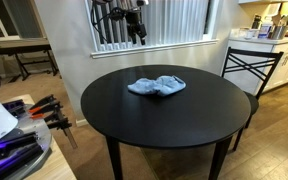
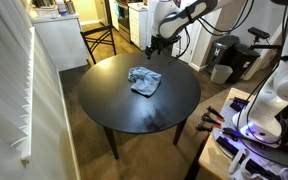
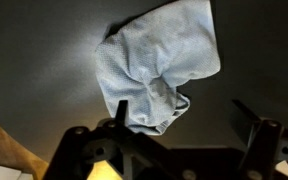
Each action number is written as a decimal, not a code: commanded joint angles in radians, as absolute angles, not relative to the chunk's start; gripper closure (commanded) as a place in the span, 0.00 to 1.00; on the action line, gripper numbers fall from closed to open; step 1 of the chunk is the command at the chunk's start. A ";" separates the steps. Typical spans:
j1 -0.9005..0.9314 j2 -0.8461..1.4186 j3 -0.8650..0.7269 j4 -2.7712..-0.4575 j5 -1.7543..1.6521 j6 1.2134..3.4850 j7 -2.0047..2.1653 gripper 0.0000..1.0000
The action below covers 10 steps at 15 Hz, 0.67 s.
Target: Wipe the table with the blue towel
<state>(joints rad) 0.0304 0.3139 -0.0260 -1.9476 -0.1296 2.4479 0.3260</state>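
the blue towel (image 1: 156, 86) lies crumpled near the middle of the black table (image 1: 114, 112), the gripper (image 1: 136, 28) hanging above it, jaws spread and empty, so the approach seems in hand, next descending to pinch the cloth.

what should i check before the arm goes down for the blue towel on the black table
1. blue towel on the table: ok, it lies near the middle.
2. towel flat for wiping: not ok, it is bunched up.
3. pincer open: ok, the fingers stand apart with nothing between them in the wrist view.
4. contact with the towel: not ok, in an exterior view the pincer hangs above the table.
5. towel centred between the fingers: not ok, the wrist view shows most of it ahead of them.
6. clearance from the chair: ok, the pincer hangs well away from it.
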 commanded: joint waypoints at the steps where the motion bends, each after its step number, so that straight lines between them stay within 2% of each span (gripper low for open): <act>1: 0.079 0.427 -0.088 -1.860 -0.199 2.454 0.433 0.00; 2: 0.065 0.376 -0.072 -1.910 -0.161 2.464 0.375 0.00; 10: 0.079 0.438 -0.091 -1.855 -0.163 2.463 0.390 0.00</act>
